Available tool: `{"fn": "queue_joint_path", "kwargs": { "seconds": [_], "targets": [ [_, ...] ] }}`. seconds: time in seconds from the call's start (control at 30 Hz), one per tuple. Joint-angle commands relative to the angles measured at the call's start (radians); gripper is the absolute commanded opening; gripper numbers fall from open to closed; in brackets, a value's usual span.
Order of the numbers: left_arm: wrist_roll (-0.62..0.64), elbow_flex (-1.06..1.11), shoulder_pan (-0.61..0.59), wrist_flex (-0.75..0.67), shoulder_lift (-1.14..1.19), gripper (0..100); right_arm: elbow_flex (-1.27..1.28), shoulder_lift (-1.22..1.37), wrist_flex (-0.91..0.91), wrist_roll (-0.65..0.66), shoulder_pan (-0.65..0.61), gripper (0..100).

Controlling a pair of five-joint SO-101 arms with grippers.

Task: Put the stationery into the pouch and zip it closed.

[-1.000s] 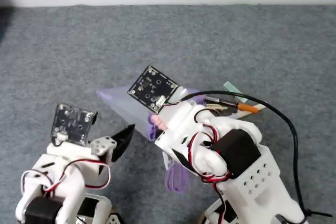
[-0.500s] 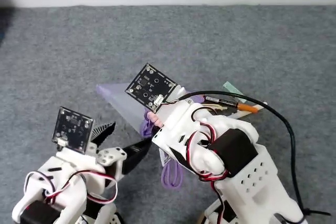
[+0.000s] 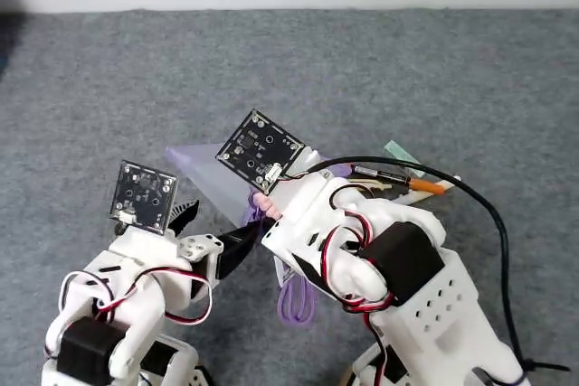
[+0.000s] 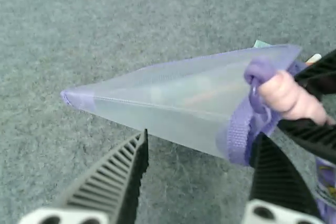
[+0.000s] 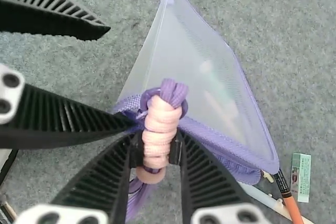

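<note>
The translucent purple mesh pouch (image 3: 206, 174) is held up off the carpet at a tilt, with pens faintly visible inside it (image 5: 195, 72). My right gripper (image 5: 156, 153) is shut on the pink zipper pull (image 5: 157, 124) at the pouch's near end (image 3: 265, 204). Beside that end my left gripper (image 4: 202, 177) stands open, one finger under the pouch (image 4: 184, 98) and the other by the purple strap (image 4: 239, 129). An orange-tipped pen (image 3: 409, 180) and a green eraser (image 3: 399, 151) lie on the carpet to the right.
Grey carpet (image 3: 434, 70) covers the table up to a white wall at the back. The purple strap loop (image 3: 295, 300) hangs below the right arm. A black cable (image 3: 493, 223) curves along the right arm.
My left arm has moved forward and right to the pouch, and both its fingers now show spread apart. The right gripper has shifted the pouch slightly while keeping hold of the pull.
</note>
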Motion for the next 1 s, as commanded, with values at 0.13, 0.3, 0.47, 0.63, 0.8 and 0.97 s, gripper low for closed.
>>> {"fn": "queue_joint_path", "kwargs": {
  "seconds": [0.13,0.3,0.47,0.63,0.8,0.97],
  "targets": [
    [-0.012,0.030,-0.005,-0.025,0.020,30,-0.012,-0.047,-0.008,-0.011,-0.007,0.8],
    [-0.008,0.056,-0.006,-0.025,0.020,29,-0.011,-0.073,0.076,-0.009,-0.048,0.8],
    [-0.012,0.058,-0.006,-0.055,0.020,20,-0.012,-0.094,0.088,-0.011,-0.065,0.8],
    [-0.014,0.058,-0.006,-0.080,0.020,16,-0.012,-0.104,0.097,-0.011,-0.065,0.8],
    [-0.014,0.058,-0.005,-0.080,0.020,16,-0.012,-0.104,0.096,-0.011,-0.067,0.8],
    [-0.014,0.059,-0.005,-0.077,0.020,13,-0.014,-0.128,0.097,-0.005,-0.067,0.8]
  ]
}}
